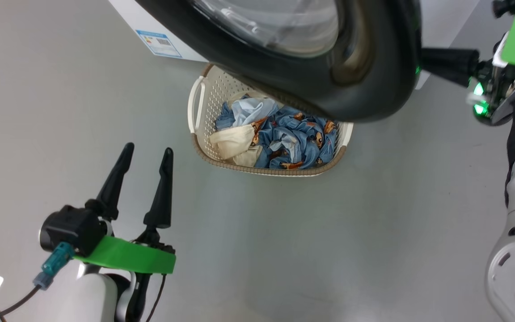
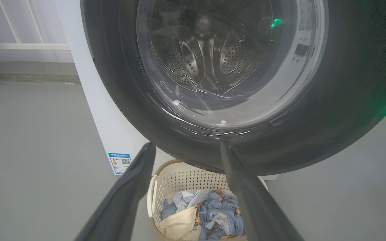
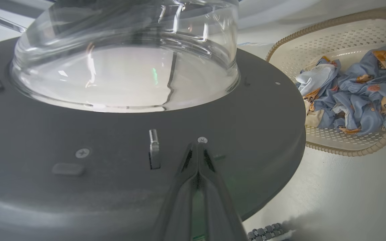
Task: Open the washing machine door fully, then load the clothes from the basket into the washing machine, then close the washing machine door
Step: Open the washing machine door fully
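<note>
While my right hand (image 3: 198,147), fingers together, held its tips against the washing machine door (image 1: 373,96), I judged the opening unfinished: the door overhung the basket (image 1: 257,169) of clothes (image 1: 297,141) and needed a wider push, with my left hand (image 1: 148,148) spread and empty below the door.

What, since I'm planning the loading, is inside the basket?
The basket holds blue garments with orange figures, a cream piece and a pale blue piece. The washing machine door hides its far side; anything beneath the pile is covered.

Glossy black door (image 1: 311,76), matt perforated plastic basket (image 1: 212,103).
</note>
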Tool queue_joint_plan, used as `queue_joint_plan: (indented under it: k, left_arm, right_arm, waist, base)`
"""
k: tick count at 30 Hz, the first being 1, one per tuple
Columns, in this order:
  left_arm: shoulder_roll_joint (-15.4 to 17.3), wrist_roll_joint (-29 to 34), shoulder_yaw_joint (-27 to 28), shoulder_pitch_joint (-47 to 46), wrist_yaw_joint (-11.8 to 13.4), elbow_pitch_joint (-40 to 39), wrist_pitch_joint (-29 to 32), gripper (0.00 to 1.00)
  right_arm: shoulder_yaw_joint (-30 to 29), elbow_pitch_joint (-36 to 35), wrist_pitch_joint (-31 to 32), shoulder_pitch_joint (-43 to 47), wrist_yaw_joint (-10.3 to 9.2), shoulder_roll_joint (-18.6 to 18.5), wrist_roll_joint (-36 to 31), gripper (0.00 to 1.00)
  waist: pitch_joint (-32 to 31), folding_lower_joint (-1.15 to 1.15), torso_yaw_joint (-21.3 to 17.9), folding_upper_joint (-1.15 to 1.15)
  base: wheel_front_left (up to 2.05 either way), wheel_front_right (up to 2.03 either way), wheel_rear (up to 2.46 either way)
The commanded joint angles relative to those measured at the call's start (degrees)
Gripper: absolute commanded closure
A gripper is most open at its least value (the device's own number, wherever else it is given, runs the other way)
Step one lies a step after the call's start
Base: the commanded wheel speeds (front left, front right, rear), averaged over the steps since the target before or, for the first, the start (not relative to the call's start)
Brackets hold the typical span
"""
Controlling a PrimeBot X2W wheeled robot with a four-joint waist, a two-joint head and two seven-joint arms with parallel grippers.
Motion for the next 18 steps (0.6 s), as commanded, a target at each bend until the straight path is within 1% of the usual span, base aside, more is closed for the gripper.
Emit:
queue_joint_plan:
  k: [1, 6, 10, 14, 18]
  left_arm:
    - [1.5, 0.7, 1.8, 1.0, -0.1, -1.7, -0.4, 0.0]
    - [1.5, 0.9, 1.5, 1.1, -0.1, -2.0, -0.4, 0.0]
    - [1.5, 0.9, 1.5, 1.4, -0.1, -2.2, -0.4, 0.0]
    - [1.5, 1.1, 1.5, 1.6, -0.1, -2.3, -0.4, 0.0]
    - [1.5, 1.0, 1.4, 1.7, -0.1, -2.4, -0.4, 0.0]
  right_arm:
    - [1.9, -1.1, 2.1, 1.1, 0.1, 1.5, 1.6, 1.0]
    - [6.9, -2.3, 5.3, 4.7, 0.1, 1.5, 7.0, 1.0]
    - [12.5, -4.0, 5.7, 8.6, 0.1, 1.5, 13.2, 1.0]
    - [19.4, -5.8, 3.9, 12.6, 0.1, 1.5, 20.1, 1.0]
    - [27.1, -7.4, 0.4, 16.2, 0.1, 1.5, 26.4, 1.0]
  waist:
    - [-0.5, 0.0, 0.0, 0.0]
    - [-1.5, 0.0, 0.2, 0.0]
    - [-2.4, 0.0, 0.3, 0.0]
    - [-3.0, 0.0, 0.4, 0.0]
    - [-3.4, 0.0, 0.6, 0.0]
  base:
    - [0.0, 0.0, 0.0]
    - [0.0, 0.0, 0.0]
    - [0.0, 0.0, 0.0]
    - [0.0, 0.0, 0.0]
    - [0.0, 0.0, 0.0]
